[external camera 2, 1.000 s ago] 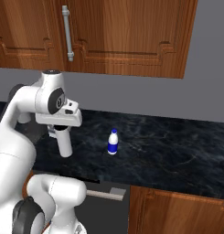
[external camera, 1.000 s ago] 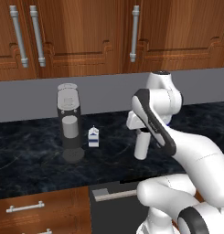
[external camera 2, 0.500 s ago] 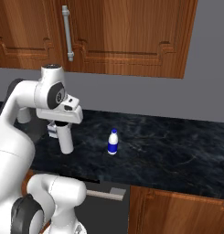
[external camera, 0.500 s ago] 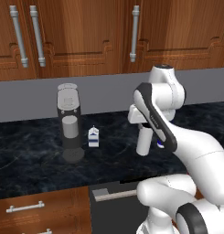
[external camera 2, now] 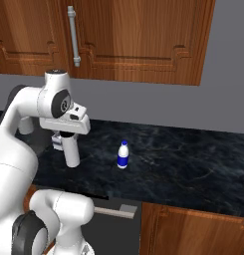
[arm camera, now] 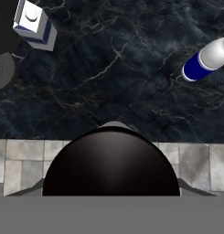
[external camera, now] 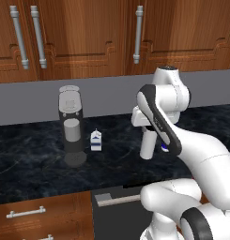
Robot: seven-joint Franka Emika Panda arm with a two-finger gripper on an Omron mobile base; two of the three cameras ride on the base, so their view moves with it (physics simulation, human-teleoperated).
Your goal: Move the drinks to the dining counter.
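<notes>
My gripper is shut on the tall white cylinder, holding it upright just under its black cap above the black counter. In the right base view the cylinder hangs under the hand. To its left stands the small white-and-blue carton, also at the upper left of the hand view. The small white bottle with a blue label stands to the cylinder's right; in the left base view my arm hides most of the bottle. The dining counter is out of view.
A black-and-grey coffee machine stands left of the carton. Wooden wall cupboards hang over the counter. Brown drawers and a dark appliance front with a handle lie below its edge. Tiled floor shows past the counter's front edge.
My hand has shifted a little to the right and slightly up with the cylinder in it. The carton and the bottle have stayed where they were.
</notes>
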